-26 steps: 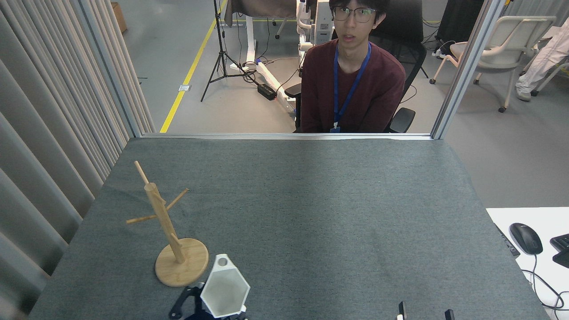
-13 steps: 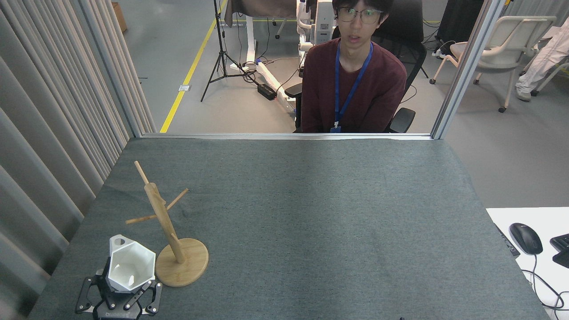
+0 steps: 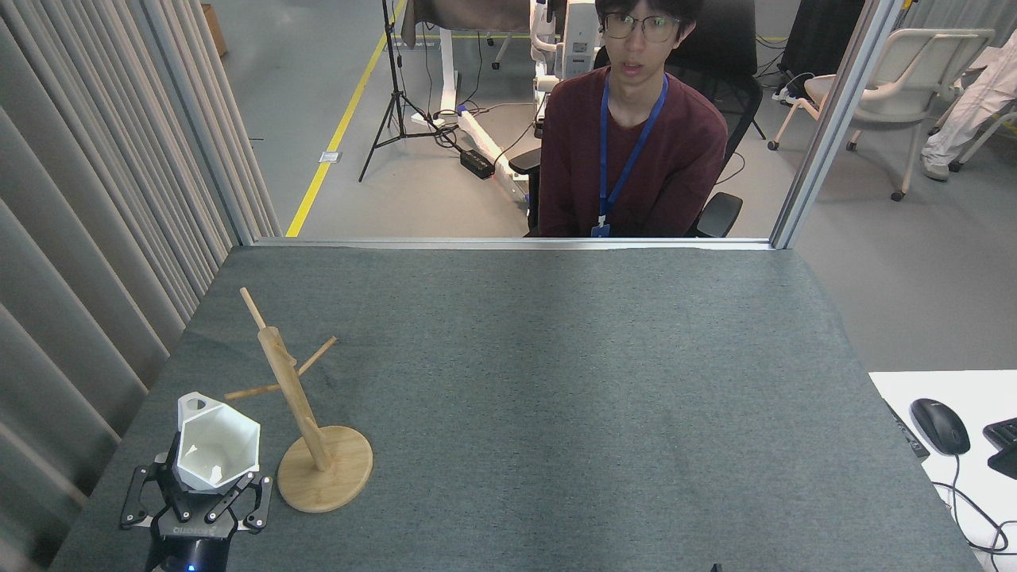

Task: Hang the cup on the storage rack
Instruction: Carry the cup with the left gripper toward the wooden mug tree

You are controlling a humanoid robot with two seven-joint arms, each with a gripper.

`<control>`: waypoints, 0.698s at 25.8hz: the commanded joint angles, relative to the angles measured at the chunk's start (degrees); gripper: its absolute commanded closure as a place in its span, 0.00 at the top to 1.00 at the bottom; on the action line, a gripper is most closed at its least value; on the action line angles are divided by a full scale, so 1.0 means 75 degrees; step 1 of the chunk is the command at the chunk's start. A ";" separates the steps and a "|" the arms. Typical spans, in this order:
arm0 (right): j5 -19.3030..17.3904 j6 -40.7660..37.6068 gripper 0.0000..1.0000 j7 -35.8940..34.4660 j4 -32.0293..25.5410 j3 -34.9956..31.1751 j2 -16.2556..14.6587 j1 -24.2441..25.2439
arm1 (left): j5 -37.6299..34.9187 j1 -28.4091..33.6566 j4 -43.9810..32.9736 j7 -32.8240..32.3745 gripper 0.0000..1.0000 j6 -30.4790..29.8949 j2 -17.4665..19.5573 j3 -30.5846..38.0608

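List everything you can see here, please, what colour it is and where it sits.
table: one, grey felt top, fills the middle
storage rack: one, light wood, front left of the table
cup: one, white, held up just left of the rack, handle pointing away
computer mouse: one, black, on a white desk at far right
person: one, dark red top with blue lanyard, seated behind the table
curtain: one, beige, along the left
tripod: one, black, on the floor behind
chair: one, white, back right
left gripper: one, black, bottom left, shut on the cup
right gripper: not in view
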 commanded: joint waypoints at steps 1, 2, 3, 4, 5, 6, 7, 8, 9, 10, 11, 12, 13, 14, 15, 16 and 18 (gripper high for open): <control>0.0009 0.0002 0.99 -0.0008 0.0000 0.0006 0.0000 -0.0023 | -0.0012 -0.0014 -0.0022 0.0003 0.33 -0.0007 0.0060 0.0001; 0.0009 0.0002 0.99 -0.0008 0.0000 0.0006 -0.0012 -0.0023 | -0.0023 -0.0014 -0.0033 0.0015 0.33 -0.0007 0.0095 0.0001; 0.0009 0.0002 0.99 -0.0008 0.0000 0.0006 -0.0012 -0.0023 | -0.0070 -0.0026 -0.0045 0.0015 0.33 -0.0007 0.0119 -0.0011; 0.0009 0.0002 0.99 -0.0008 0.0000 -0.0006 -0.0024 -0.0023 | -0.0164 -0.0026 -0.0045 0.0026 0.33 -0.0007 0.0154 -0.0011; 0.0009 0.0002 0.99 -0.0008 0.0000 -0.0006 -0.0035 -0.0035 | -0.0281 -0.0026 -0.0045 0.0027 0.33 -0.0007 0.0165 -0.0011; 0.0009 0.0002 0.99 -0.0008 0.0000 -0.0006 -0.0035 -0.0035 | -0.0387 -0.0026 -0.0045 0.0027 0.33 0.0005 0.0165 -0.0011; 0.0009 0.0002 0.99 -0.0008 0.0000 -0.0006 -0.0035 -0.0035 | -0.0504 -0.0061 -0.0045 0.0038 0.33 0.0005 0.0165 -0.0011; 0.0009 0.0002 0.99 -0.0008 0.0000 -0.0006 -0.0047 -0.0035 | -0.0598 -0.0108 -0.0045 0.0050 0.33 0.0005 0.0154 -0.0023; 0.0009 0.0002 0.99 -0.0008 0.0000 -0.0006 -0.0059 -0.0035 | -0.0668 -0.0155 -0.0022 0.0085 0.33 0.0005 0.0154 -0.0035; 0.0009 0.0002 0.99 -0.0008 0.0000 -0.0006 -0.0059 -0.0035 | -0.0715 -0.0190 -0.0010 0.0097 0.33 0.0005 0.0142 -0.0035; 0.0009 0.0002 0.99 -0.0008 0.0000 -0.0006 -0.0071 -0.0035 | -0.0762 -0.0213 0.0014 0.0097 0.33 0.0005 0.0154 -0.0046; 0.0009 0.0002 0.99 -0.0008 0.0000 -0.0006 -0.0082 -0.0035 | -0.0809 -0.0225 0.0014 0.0097 0.33 0.0005 0.0154 -0.0046; 0.0009 0.0002 0.99 -0.0008 0.0000 -0.0006 -0.0082 -0.0035 | -0.0832 -0.0225 0.0025 0.0097 0.33 0.0005 0.0154 -0.0046; 0.0009 0.0002 0.99 -0.0008 0.0000 -0.0017 -0.0082 -0.0035 | -0.0844 -0.0248 0.0025 0.0109 0.33 0.0005 0.0154 -0.0046; 0.0009 0.0002 0.99 -0.0008 0.0000 -0.0017 -0.0082 -0.0035 | -0.0844 -0.0248 0.0025 0.0109 0.33 0.0005 0.0154 -0.0046; 0.0009 0.0002 0.99 -0.0008 0.0000 -0.0017 -0.0082 -0.0035 | -0.0867 -0.0248 0.0025 0.0120 0.33 0.0005 0.0165 -0.0058; 0.0009 0.0002 0.99 -0.0008 0.0000 -0.0017 -0.0082 -0.0035 | -0.0984 -0.0237 0.0025 0.0202 0.33 0.0005 0.0165 -0.0070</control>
